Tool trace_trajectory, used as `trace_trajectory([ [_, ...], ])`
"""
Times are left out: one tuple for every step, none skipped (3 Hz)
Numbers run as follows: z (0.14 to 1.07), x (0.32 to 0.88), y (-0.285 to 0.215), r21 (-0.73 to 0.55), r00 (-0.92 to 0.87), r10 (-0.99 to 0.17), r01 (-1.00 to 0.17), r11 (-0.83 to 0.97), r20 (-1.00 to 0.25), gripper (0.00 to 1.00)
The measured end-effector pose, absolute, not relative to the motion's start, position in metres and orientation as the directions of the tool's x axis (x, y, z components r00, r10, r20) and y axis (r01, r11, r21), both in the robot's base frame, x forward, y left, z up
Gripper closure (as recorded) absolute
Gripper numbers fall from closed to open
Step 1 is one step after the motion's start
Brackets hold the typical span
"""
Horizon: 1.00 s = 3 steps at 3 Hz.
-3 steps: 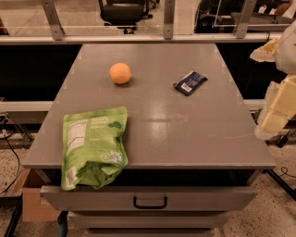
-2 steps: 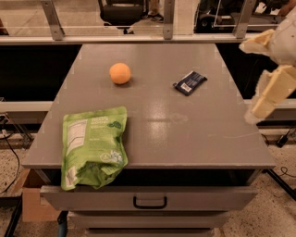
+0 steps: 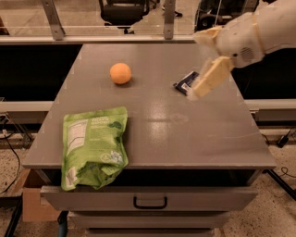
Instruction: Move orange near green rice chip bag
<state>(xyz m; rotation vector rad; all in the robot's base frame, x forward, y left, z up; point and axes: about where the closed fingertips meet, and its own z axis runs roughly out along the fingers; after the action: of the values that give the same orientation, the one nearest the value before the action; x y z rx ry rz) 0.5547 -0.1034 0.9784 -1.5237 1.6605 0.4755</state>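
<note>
The orange (image 3: 120,73) sits on the grey table (image 3: 194,134) at the back left. The green rice chip bag (image 3: 92,146) lies flat at the table's front left corner, its lower end hanging over the edge. The two are well apart. My gripper (image 3: 201,62) hangs above the table's back right, on a white arm coming in from the right. Its two cream fingers (image 3: 210,77) are spread apart and hold nothing. It is to the right of the orange, not touching it.
A small dark blue flat packet (image 3: 186,82) lies at the back right, partly behind the lower finger. A drawer with a black handle (image 3: 150,202) is under the table front. An office chair (image 3: 122,9) stands behind the table. A cardboard box (image 3: 28,203) is at the lower left.
My arm and gripper have moved left from the table's right edge to above the blue packet. The orange, bag and packet have not moved.
</note>
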Motion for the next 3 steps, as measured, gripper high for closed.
trace_trajectory([
  [0.982,0.572,-0.095,-0.274,0.072,-0.620,-0.932,0.237,-0.781,0.00],
  [0.980,0.574,-0.091,-0.273,0.065,-0.613,-0.929,0.252,-0.787,0.00],
  [0.951,0.609,-0.087,-0.247,0.005,-0.586,-0.909,0.335,-0.810,0.00],
])
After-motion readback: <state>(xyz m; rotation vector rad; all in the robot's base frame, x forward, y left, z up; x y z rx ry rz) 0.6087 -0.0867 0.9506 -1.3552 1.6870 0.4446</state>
